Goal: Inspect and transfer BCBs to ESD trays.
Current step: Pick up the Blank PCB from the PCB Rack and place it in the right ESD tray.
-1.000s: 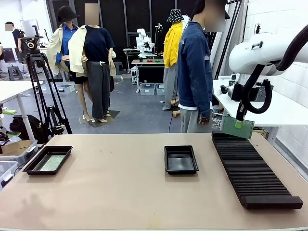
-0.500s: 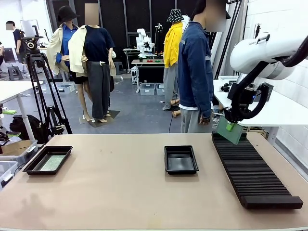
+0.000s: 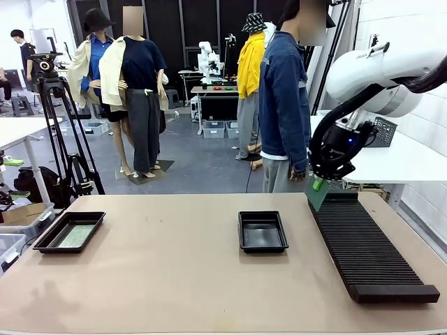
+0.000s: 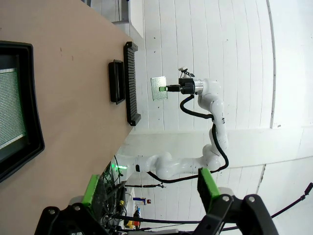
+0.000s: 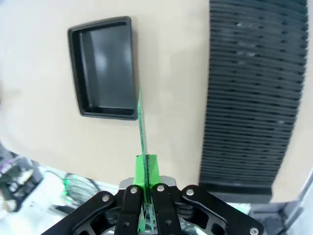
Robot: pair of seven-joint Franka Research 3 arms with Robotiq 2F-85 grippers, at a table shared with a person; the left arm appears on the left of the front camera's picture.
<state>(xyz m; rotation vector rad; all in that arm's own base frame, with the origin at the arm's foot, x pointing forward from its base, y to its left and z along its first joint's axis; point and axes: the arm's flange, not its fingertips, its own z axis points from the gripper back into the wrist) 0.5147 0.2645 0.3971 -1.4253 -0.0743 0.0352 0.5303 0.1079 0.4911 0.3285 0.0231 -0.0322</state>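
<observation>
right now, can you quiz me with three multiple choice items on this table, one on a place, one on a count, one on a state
1. Where is the green board that the right jaws hold?
A. in the air near the far end of the slotted rack
B. lying in a tray
C. in the person's hand

2. How many black trays are on the table?
A. one
B. two
C. three

3. What state is the middle tray in?
A. holding a board
B. upside down
C. empty

1 A: the right jaws are shut on it, clear of the table.
2 B: the left tray and the middle tray.
3 C: its floor is bare.
</observation>
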